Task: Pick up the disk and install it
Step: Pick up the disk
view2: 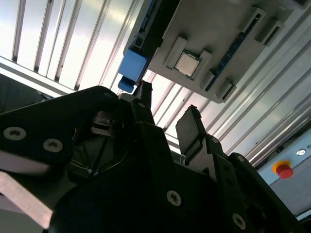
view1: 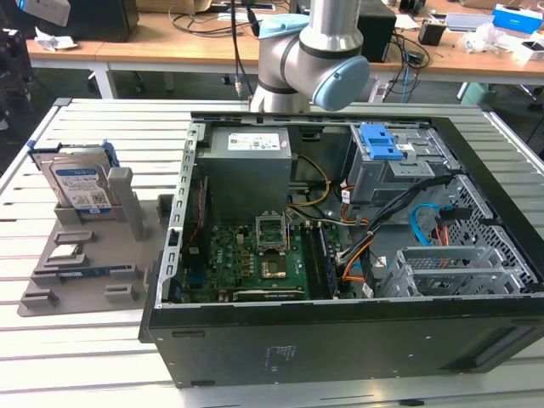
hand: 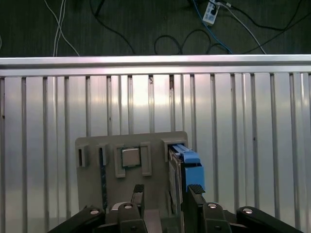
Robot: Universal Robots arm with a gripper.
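The disk stands upright in a slot of a grey holder. The holder lies on the slatted desk, at about 9 o'clock from the open computer case in the exterior view.

Between the holder's edge at 3 o'clock and the case's wall there is only a narrow strip of desk. At 9 o'clock from the holder a few bare slats run to the desk's edge, and at 6 o'clock the slats go on wide and bare. The disk's top edge rises free over the low slot walls. A taller grey post stands just beside it at 3 o'clock.

In the first wrist view the desk's edge rail crosses the whole picture, and behind it is a dark floor with cables.

The disk is silver-grey, with a white-and-blue label on the face that is turned to the exterior view. A blue bracket clips around it — in the first wrist view it shows as a bright blue block on the disk's thin side. A small square chip lies flat in the holder, at 6 o'clock from the disk.

The hand hangs well apart from the holder. Its two black fingers are spread and pinch nothing. The arm stands at 12 o'clock from the case.
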